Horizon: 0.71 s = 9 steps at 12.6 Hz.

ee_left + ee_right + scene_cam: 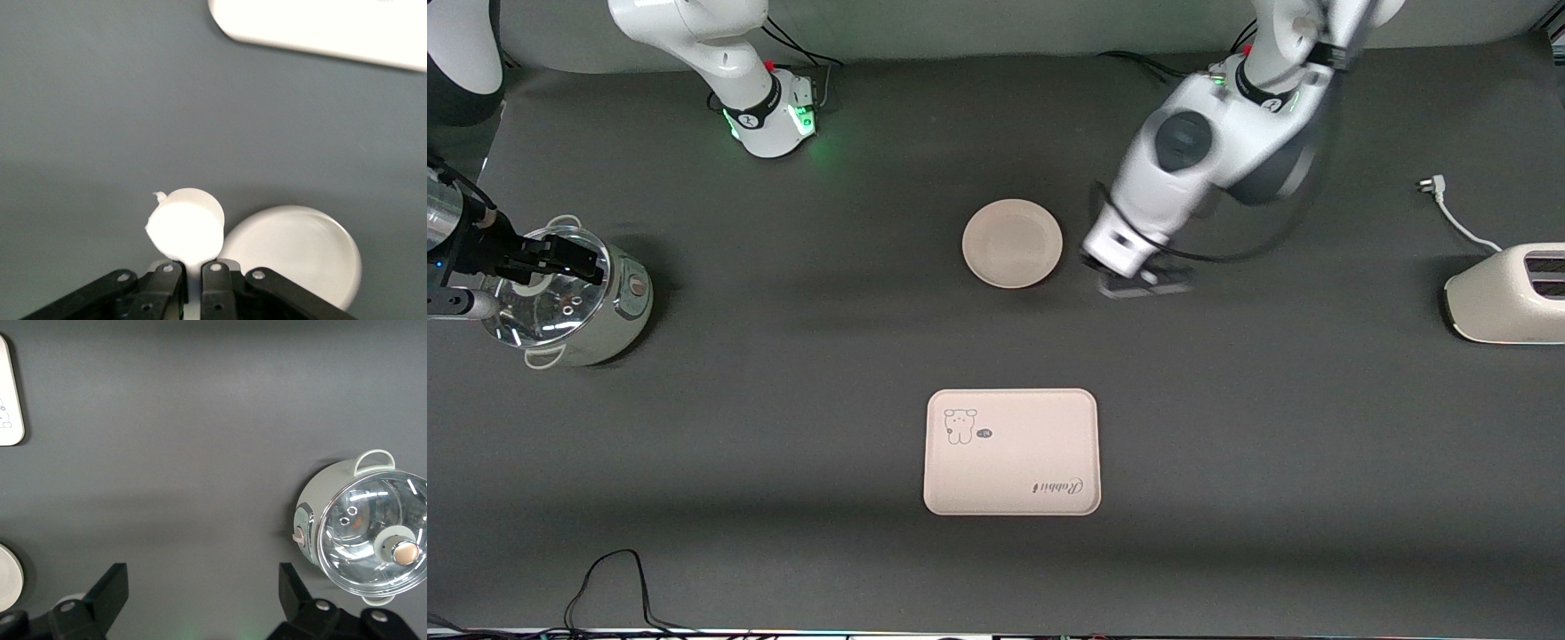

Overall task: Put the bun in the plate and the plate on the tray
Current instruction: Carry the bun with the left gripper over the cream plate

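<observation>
One tray, one plate, one bun.

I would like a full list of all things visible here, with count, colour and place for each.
bun: 1, white, held by the left gripper.
plate: 1, cream-beige, mid-table, farther from the front camera than the tray.
tray: 1, cream-beige, nearer to the front camera.
pot: 1, pale green, glass lid, right arm's end.
toaster: 1, white, left arm's end.
left gripper: 1, shut on the bun, beside the plate.
right gripper: 1, jaws open, over the pot.
</observation>
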### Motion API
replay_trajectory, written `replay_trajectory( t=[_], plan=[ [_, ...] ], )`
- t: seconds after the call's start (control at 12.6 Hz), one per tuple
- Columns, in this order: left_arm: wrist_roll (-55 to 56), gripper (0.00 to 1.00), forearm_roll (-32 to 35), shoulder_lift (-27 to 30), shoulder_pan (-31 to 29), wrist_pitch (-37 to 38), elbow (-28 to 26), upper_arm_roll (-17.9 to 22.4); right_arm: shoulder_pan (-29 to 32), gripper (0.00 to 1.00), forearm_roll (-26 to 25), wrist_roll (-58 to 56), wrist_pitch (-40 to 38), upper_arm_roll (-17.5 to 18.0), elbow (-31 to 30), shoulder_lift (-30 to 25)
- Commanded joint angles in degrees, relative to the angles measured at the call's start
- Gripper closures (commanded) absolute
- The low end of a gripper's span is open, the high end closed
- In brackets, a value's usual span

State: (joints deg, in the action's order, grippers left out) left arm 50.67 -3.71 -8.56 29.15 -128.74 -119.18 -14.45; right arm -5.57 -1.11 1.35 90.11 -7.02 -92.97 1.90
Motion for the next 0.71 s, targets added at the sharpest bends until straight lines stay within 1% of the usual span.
replay_trajectory(
  t=[0.0, 0.16, 0.32, 0.4, 0.47, 0.55, 0.63],
  plan=[
    [10.8, 1.0, 1.6, -7.2, 7.0, -6.1, 2.0, 1.3, -0.4, 0.0, -1.0, -0.7, 0.9, -0.2, -1.3, -1.4],
    [14.4, 1.0, 4.1, -11.9, 9.6, -11.7, 2.1, 1.3, -0.4, 0.0, -1.0, -0.7, 0.9, -0.2, -1.3, -1.3],
    [20.9, 1.0, 7.6, -16.2, 12.1, -16.6, 2.9, 1.4, -0.4, 0.0, -1.0, -0.7, 0.9, -0.2, -1.3, -1.4],
    [23.1, 1.0, 10.2, -17.9, 12.2, -16.7, 4.2, 1.4, -0.4, 0.0, -1.0, -0.7, 0.9, -0.2, -1.4, -1.4],
    [25.5, 1.0, 11.2, -19.6, 12.7, -16.6, 5.4, 1.4, -0.4, 0.0, -1.0, -0.7, 0.9, -0.2, -1.4, -1.3],
    [26.2, 0.34, 11.4, -20.7, 13.5, -16.5, 6.1, 1.5, -0.4, 0.0, -1.0, -0.7, 0.9, -0.2, -1.7, -1.3],
    [26.2, 0.01, 13.3, -21.0, 13.7, -16.5, 6.1, 1.7, -0.4, 0.0, -1.0, -0.7, 0.9, -0.2, -1.8, -1.4]
  ],
)
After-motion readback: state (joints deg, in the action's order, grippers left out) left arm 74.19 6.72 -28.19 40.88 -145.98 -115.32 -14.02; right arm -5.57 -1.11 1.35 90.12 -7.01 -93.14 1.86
